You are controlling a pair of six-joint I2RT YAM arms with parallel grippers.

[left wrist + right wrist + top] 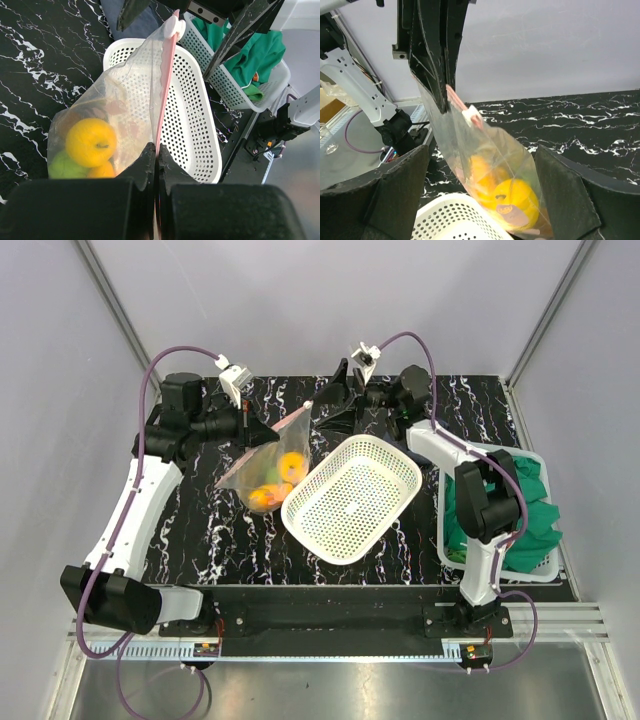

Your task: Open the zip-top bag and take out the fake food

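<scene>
Bag (125, 100) is limp, slick, bottom-heavy with fruit (91, 142): left gripper (156, 152) rightly pinches the stiffer zip strip (165, 85); right gripper (481, 165) stands wide open.

One camera looks down from high behind the near edge onto the whole table (220, 540). Both wrist cameras sit close, facing the same bag (125, 100) from opposite ends.

- No legible text, brand, number or sign in any of the three views.
- Green clothing (260, 50) in the far basket: an orange print (256, 76) shows at one fold, too small and creased to read.
- Zip-top bag (485, 160): a pinkish patch (510, 213) shows low down, with no characters that can be made out.
</scene>
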